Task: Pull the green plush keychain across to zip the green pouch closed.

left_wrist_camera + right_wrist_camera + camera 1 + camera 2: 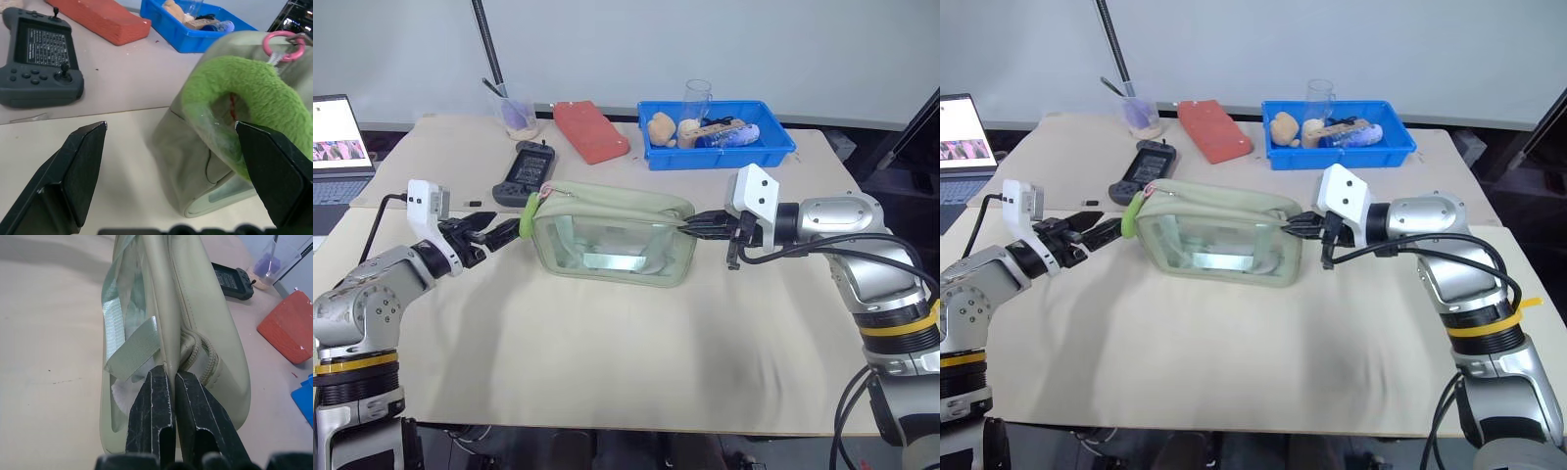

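pouch axis: the green pouch [612, 235] lies lengthwise between my grippers
keychain: the green plush keychain [527, 221] hangs at my left end
left gripper [487, 235]: jaws apart
right gripper [693, 224]: clamped on the pouch's end

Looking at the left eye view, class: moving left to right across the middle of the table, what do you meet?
left gripper → green plush keychain → green pouch → right gripper
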